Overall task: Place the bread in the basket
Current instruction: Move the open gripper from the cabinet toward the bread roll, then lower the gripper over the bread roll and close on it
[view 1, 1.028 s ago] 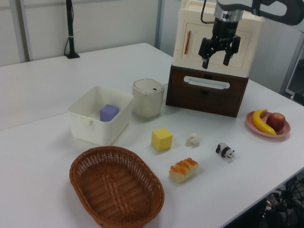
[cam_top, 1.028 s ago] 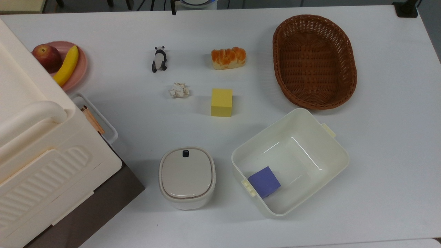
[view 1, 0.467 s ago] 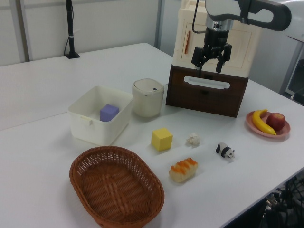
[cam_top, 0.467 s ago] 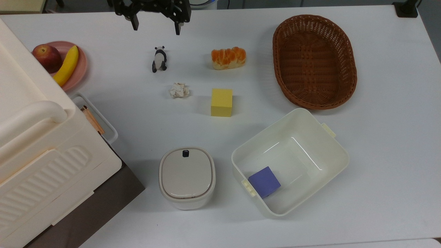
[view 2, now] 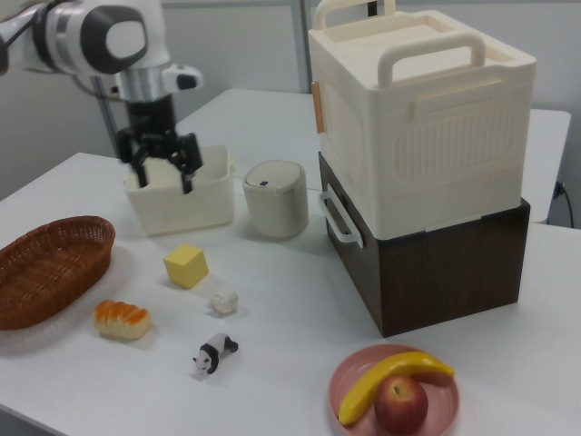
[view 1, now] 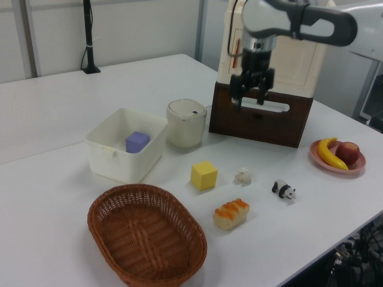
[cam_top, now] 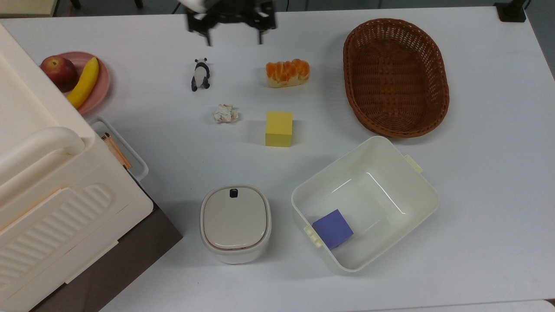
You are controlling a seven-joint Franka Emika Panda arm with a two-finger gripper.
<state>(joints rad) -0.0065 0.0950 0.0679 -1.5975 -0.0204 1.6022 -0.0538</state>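
1. Gripper (cam_top: 233,40): top edge of the top view, fingers spread, holding nothing.
2. Bread (cam_top: 288,73): on the table, below-right of the gripper, apart from it.
3. Basket (cam_top: 395,77): right of the bread, upper right.

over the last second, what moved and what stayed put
The gripper moved: it came in at the top view's upper edge and slid toward the top view's right, nearer the bread. It is open and holds nothing. The bread, basket, yellow cube and other items stayed put.
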